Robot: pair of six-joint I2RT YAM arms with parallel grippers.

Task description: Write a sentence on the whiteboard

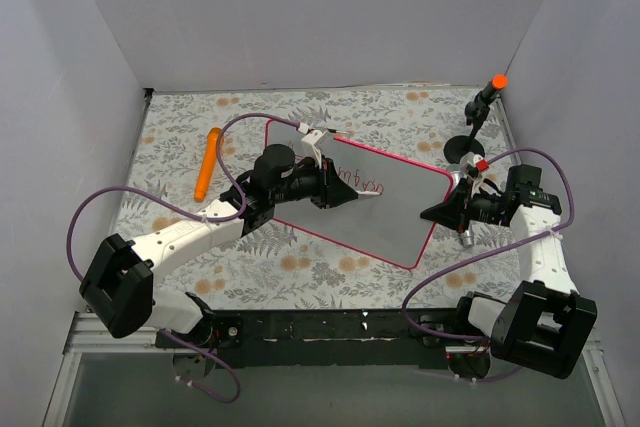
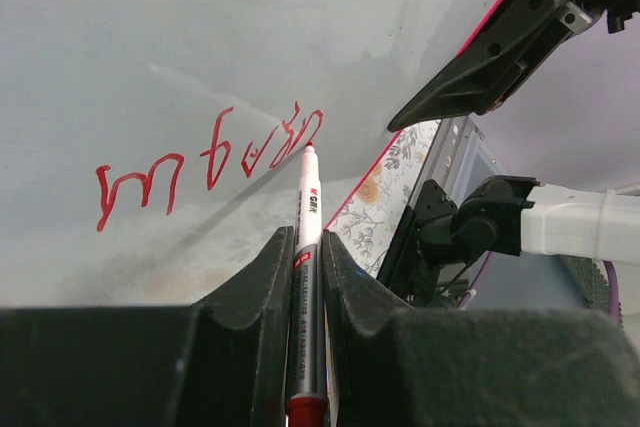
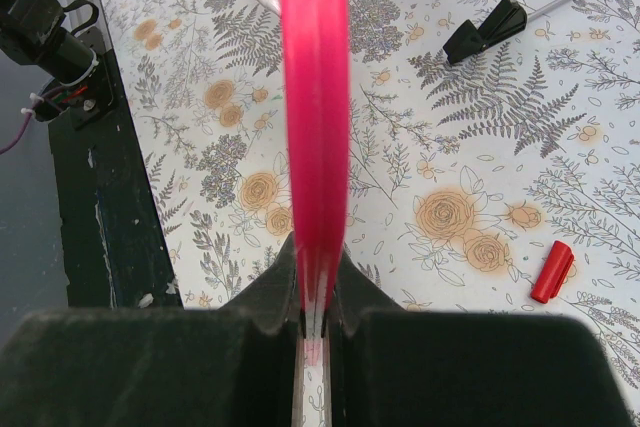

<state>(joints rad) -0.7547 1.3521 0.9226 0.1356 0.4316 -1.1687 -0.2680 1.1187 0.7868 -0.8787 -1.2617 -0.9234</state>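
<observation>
In the centre of the top view the whiteboard [image 1: 390, 217] is held slantwise above the floral table cover [image 1: 300, 267]. The left gripper [image 2: 305, 247] is closed on a red marker [image 2: 307, 202], its tip against the board at the right end of the sentence [image 2: 200, 172], a short line of red script. The right gripper [image 3: 315, 317] pinches the board's pink frame at the right edge. A red cap [image 3: 551, 272] lies at the lower right of the right wrist view, and an orange pen [image 1: 207, 164] at the upper left of the top view
</observation>
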